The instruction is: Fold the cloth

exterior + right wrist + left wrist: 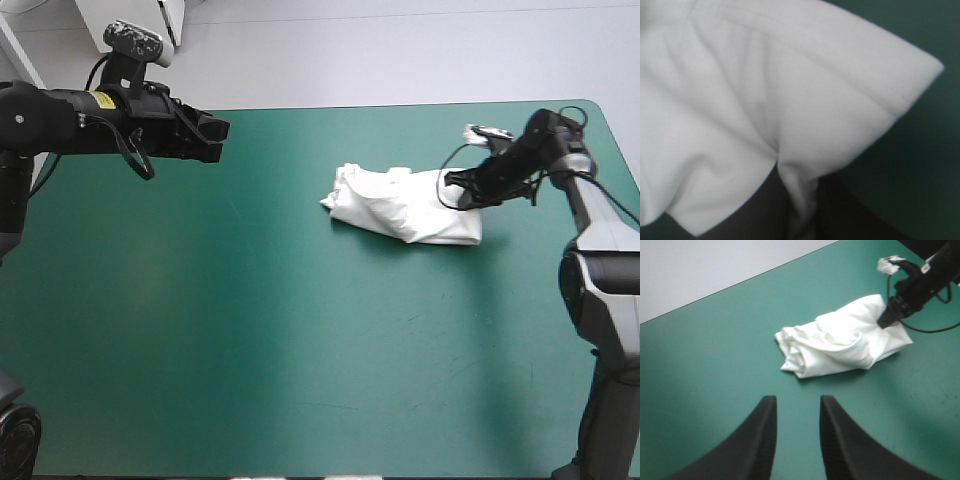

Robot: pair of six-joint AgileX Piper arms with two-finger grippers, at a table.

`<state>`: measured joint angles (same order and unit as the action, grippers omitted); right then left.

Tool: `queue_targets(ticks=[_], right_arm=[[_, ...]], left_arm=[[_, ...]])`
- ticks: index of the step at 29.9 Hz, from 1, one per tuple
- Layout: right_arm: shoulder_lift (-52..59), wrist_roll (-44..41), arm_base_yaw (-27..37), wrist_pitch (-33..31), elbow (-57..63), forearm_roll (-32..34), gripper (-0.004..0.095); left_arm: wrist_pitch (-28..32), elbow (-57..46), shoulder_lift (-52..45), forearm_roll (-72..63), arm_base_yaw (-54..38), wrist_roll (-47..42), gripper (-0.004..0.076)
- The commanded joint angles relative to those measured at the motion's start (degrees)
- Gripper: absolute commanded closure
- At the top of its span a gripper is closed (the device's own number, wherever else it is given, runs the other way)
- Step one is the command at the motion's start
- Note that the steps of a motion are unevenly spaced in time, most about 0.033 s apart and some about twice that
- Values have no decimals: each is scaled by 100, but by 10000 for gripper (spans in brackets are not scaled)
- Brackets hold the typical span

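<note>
White cotton marks the T-shirt (400,205) in the high view: a crumpled heap on the teal-green table (250,330), lying toward 2 o'clock from the table's middle, nearer the far edge than the near one. The right tool (462,192) sits at the heap's 3 o'clock end, touching the fabric, its arm coming in from the table's right side. The left tool (215,135) is toward 10 o'clock from the table's middle, near the far edge and well apart from the T-shirt, with bare cover between them.

In the left wrist view, the left tool (796,400) shows its two black fingers apart, a strip of teal-green table (700,365) visible between them and nothing in the gap. The T-shirt (845,342) lies ahead of it, toward its 1 o'clock, bunched in soft folds with one rumpled end toward this tool. The right tool (888,320) presses into the heap's far end.

In the right wrist view, the T-shirt (765,90) is a broad white field just ahead of the right tool (799,175). The black fingers are all but closed, with a narrow fold of the white fabric pinched between them. A stitched hem (840,60) runs across the cloth toward 2 o'clock of the tool and ends in a corner. Beyond that corner the table (920,165) shows.
</note>
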<state>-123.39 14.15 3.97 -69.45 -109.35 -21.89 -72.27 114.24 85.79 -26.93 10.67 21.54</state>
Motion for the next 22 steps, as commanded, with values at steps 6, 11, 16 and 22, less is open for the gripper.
queue_targets(ticks=[6, 11, 16, 22], right_arm=[[1922, 447, 1420, 393, 2048, 299, 913], [2399, 526, 2087, 528, 2248, 207, 913], [2455, 565, 2329, 419, 2248, 188, 913], [2455, 511, 2329, 396, 2248, 378, 913]], left_arm=[[-145, 138, -226, -373, -1, -46, 499], [-145, 138, -226, -566, -1, -25, 499], [-145, 138, -226, -825, -1, 126, 500], [-145, 138, -226, -947, -1, 140, 499]])
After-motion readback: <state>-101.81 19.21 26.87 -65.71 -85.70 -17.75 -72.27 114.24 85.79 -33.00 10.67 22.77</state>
